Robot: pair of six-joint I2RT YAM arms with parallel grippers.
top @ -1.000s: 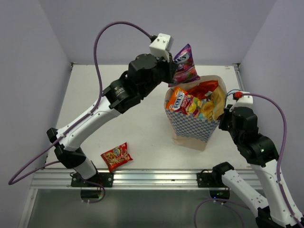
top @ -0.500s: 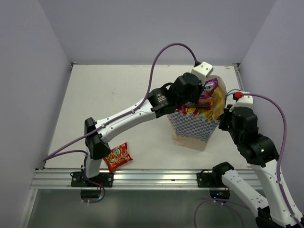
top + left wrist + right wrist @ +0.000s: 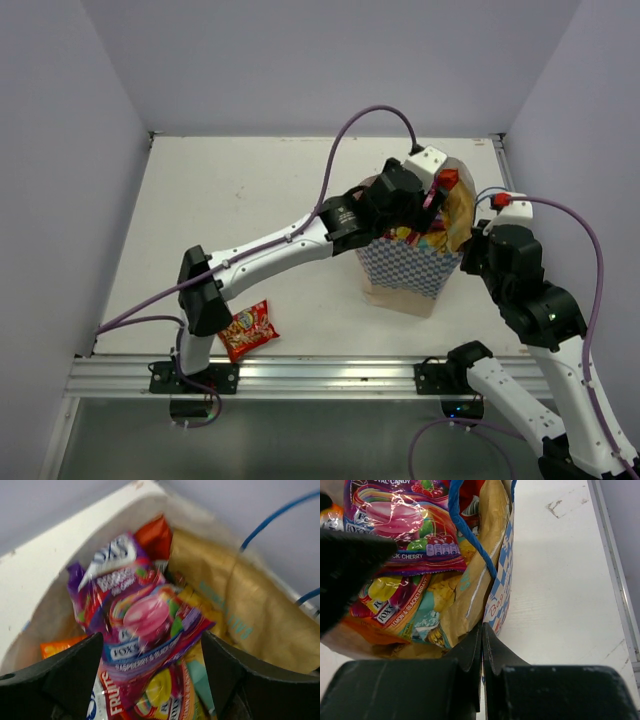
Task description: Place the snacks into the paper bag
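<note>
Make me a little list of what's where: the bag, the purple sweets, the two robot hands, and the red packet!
paper bag: upright on table, nearly full
purple packet: on top inside the bag
left gripper: open, over the purple packet
right gripper: shut, pinching the bag's rim
small red packet: on the table, outside the bag

Top view: left arm [image 3: 290, 240] covers the paper bag [image 3: 405, 270] mouth from 8 o'clock, packets inside mostly hidden; small red packet [image 3: 246, 329] print too small to read. Left wrist view: purple packet [image 3: 145, 625] blurred; orange packet [image 3: 57, 647] at 8 o'clock mostly hidden behind left gripper [image 3: 150, 680]. Right wrist view: purple packet cut off at 12 o'clock edge.
</note>
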